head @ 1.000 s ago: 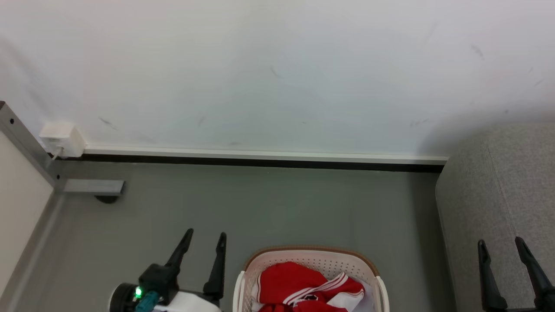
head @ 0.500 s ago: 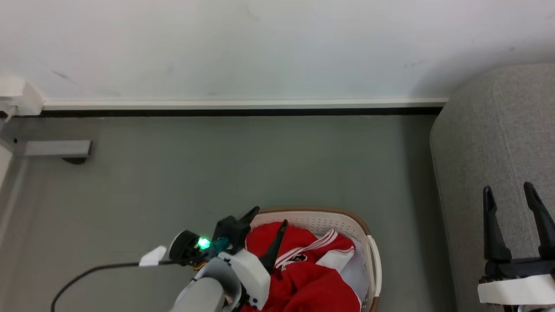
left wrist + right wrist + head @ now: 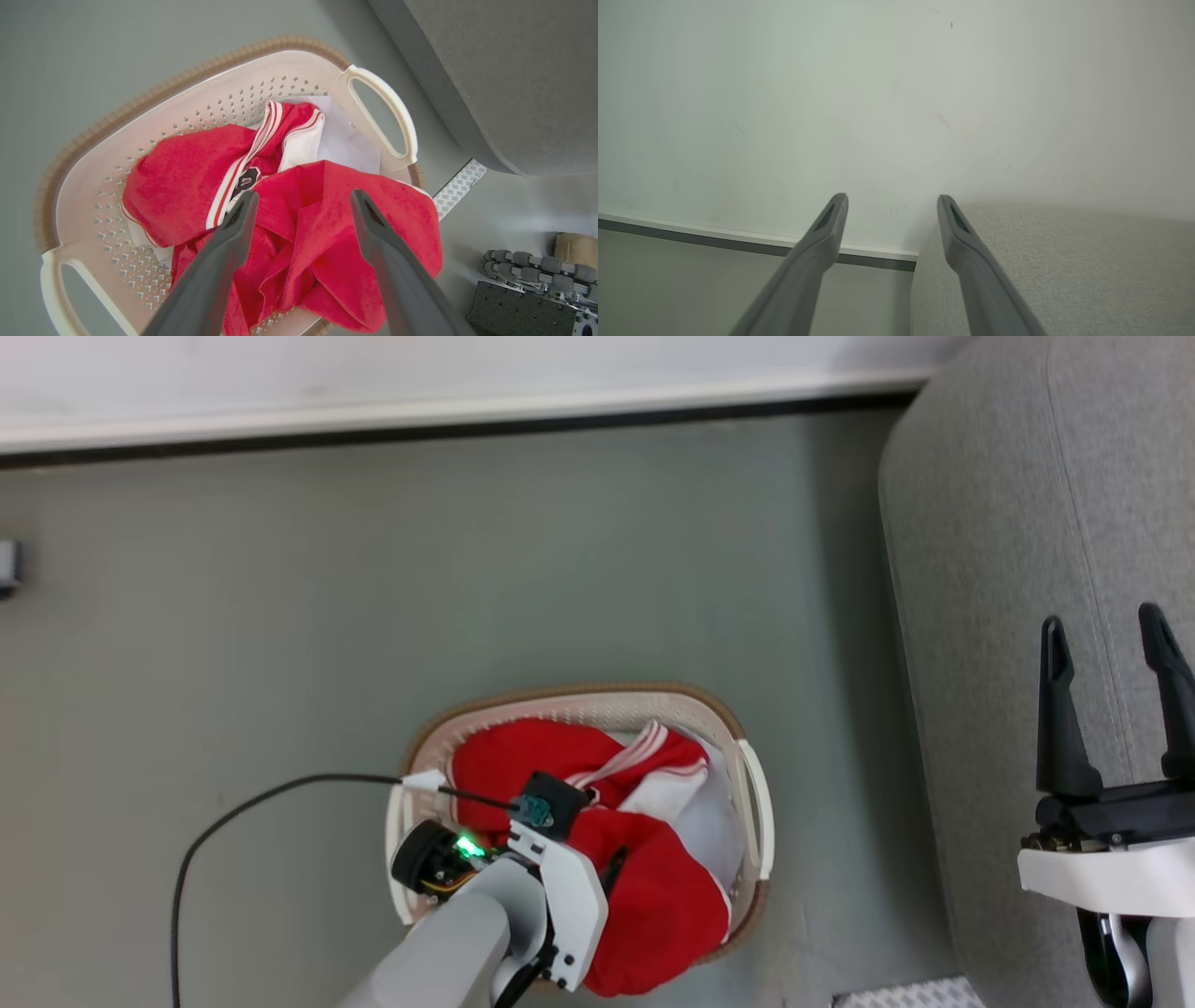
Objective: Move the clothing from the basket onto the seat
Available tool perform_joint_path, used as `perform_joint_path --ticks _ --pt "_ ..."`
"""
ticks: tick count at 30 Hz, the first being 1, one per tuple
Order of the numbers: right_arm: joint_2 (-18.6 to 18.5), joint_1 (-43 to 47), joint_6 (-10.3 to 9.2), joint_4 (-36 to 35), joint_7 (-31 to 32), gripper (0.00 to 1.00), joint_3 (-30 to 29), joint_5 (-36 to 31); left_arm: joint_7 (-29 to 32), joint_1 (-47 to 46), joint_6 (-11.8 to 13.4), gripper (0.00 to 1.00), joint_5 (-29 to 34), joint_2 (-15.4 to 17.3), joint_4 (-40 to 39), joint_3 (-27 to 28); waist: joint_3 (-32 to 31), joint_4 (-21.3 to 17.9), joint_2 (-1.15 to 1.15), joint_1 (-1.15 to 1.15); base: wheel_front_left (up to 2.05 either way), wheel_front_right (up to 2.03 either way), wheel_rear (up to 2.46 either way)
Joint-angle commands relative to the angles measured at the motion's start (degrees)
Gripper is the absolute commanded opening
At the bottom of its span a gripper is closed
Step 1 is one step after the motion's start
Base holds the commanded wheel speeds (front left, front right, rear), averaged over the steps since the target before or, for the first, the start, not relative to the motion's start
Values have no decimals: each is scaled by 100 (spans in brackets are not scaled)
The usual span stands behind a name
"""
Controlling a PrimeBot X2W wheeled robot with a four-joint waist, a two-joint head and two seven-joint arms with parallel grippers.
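Observation:
The cream basket (image 3: 579,694) with its brown rim stands on the grey floor. It holds the clothing (image 3: 667,905), crumpled red fabric with white stripes, beside a pale sheet (image 3: 348,144). My left gripper (image 3: 303,193) points down into the basket, open, its fingers (image 3: 373,233) spread over a red fold (image 3: 299,242). I cannot tell whether they touch it. The basket wall (image 3: 219,95) is perforated. My right gripper (image 3: 1103,616) stands open over the grey sofa (image 3: 990,523), holding nothing. The right wrist view shows that gripper (image 3: 892,197) facing the wall, with the sofa (image 3: 1064,261) at its lower right.
A white wall with a dark baseboard (image 3: 467,418) runs along the back. A black cable (image 3: 243,803) trails from my left wrist across the floor. A patterned strip (image 3: 458,186) lies on the floor between basket and sofa (image 3: 490,70). Part of my base (image 3: 528,289) shows nearby.
The head camera has tilted down, so the whole picture shifted. My left arm has swung right from beside the basket to over it, fingers now pointing down at the red clothing. The right gripper stays open.

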Motion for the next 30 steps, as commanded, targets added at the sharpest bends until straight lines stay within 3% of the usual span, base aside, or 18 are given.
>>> perform_joint_path --ticks 1,10,22,23,24,25,30 --pt "25 -116 -14 -50 4 100 -8 38 54 -110 6 100 -105 40 69 -42 324 -251 0 -1 0 0 0" --pt "107 -379 -14 -225 4 100 2 41 409 -499 128 100 -655 41 675 -621 931 -492 0 -1 0 0 0" --pt "188 -669 -14 -428 4 100 54 151 481 -1082 196 100 -840 38 1305 -984 1621 -683 0 -1 0 0 0" --pt "192 -674 -14 -427 4 100 45 160 521 -1087 156 69 -879 39 1353 -1008 1658 -698 0 -1 0 0 0" --pt "194 -680 -14 -423 4 100 28 171 582 -1080 112 26 -925 40 1384 -1036 1682 -708 0 -1 0 0 0" --pt "197 -681 -14 -420 4 100 18 173 560 -1111 106 0 -950 38 1403 -1057 1706 -716 0 -1 0 0 0" --pt "204 -684 -14 -372 4 100 -58 174 422 -1171 15 0 -1071 38 1429 -1149 1698 -698 0 -1 0 0 0"
